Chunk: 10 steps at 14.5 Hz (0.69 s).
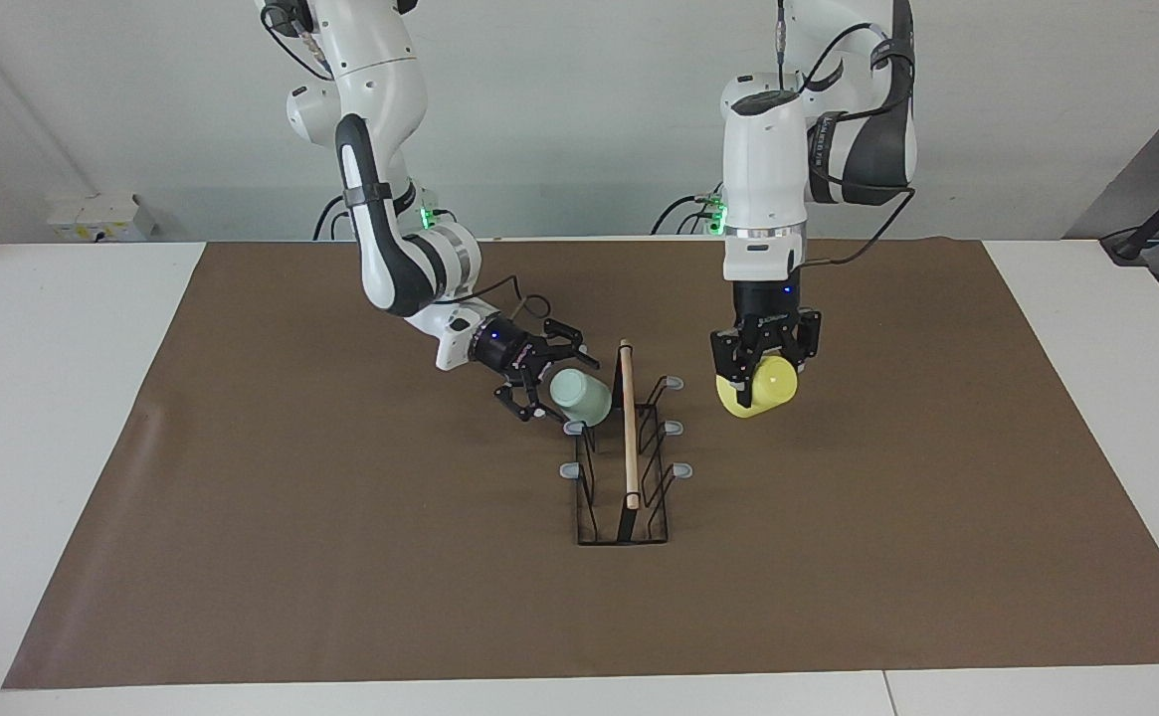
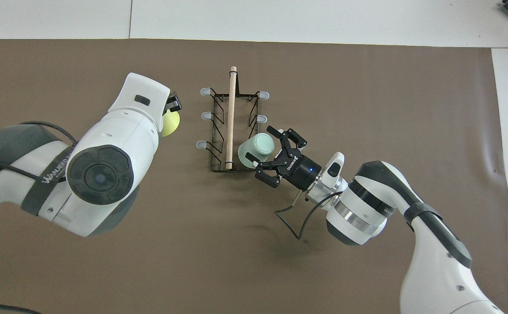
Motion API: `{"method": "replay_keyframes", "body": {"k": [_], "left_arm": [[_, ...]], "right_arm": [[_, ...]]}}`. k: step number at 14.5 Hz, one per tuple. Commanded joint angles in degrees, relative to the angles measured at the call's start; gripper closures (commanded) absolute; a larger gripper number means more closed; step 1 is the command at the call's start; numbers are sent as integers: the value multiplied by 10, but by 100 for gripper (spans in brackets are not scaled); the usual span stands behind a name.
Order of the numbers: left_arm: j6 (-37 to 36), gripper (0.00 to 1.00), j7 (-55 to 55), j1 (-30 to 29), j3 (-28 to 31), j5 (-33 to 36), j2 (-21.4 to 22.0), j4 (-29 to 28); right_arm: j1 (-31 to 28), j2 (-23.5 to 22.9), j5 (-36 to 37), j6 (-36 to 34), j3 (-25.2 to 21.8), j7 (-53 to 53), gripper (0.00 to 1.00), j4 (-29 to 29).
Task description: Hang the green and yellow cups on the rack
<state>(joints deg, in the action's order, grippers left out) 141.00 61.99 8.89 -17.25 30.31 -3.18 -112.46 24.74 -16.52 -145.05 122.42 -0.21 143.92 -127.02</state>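
Observation:
The rack [image 1: 629, 447] stands mid-table, its wooden rod pointing away from the robots; it also shows in the overhead view [image 2: 231, 117]. My right gripper [image 1: 564, 386] has its fingers on either side of the pale green cup [image 1: 584, 400], which lies sideways, mouth toward the rack, over the prong nearest the robots on the right arm's side. That prong is hidden by the cup [image 2: 258, 148]. My left gripper [image 1: 766, 376] points down, shut on the tilted yellow cup [image 1: 760, 390], high over the mat beside the rack toward the left arm's end. The left arm hides most of the yellow cup [image 2: 171, 123] in the overhead view.
A brown mat [image 1: 340, 547] covers the white table. Five grey-tipped prongs [image 1: 680, 469] stand bare. A loose cable [image 2: 293, 218] loops beside the right wrist.

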Motion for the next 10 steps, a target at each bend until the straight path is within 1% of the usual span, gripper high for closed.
{"method": "replay_keyframes", "body": {"k": [1,2,3,4,5,7,9,10], "left_arm": [[17,100,66,13,-11,58,5,-26],[17,100,110,13,-19,90,5,-32],[17,100,151,13,-31,114,5,-39],[18,100,174,13,-42,127,5,-48],[18,100,181,13,-48,128,7,-54],[19,100,195,13,-59,129,8,-61],[19,100,196,13,-67,129,12,-74],[23,100,196,13,-69,129,12,-80]], "right_arm": [[-2,6,-23,23,2,18,0,13],[-5,18,-5,53,2,18,0,20],[-7,38,18,103,1,15,0,26],[-11,64,56,165,1,11,0,35],[-21,78,96,196,1,-2,0,45],[-35,88,169,212,-1,-45,0,55],[-62,88,272,244,0,-77,0,76],[-68,90,315,246,-1,-93,0,77]]}}
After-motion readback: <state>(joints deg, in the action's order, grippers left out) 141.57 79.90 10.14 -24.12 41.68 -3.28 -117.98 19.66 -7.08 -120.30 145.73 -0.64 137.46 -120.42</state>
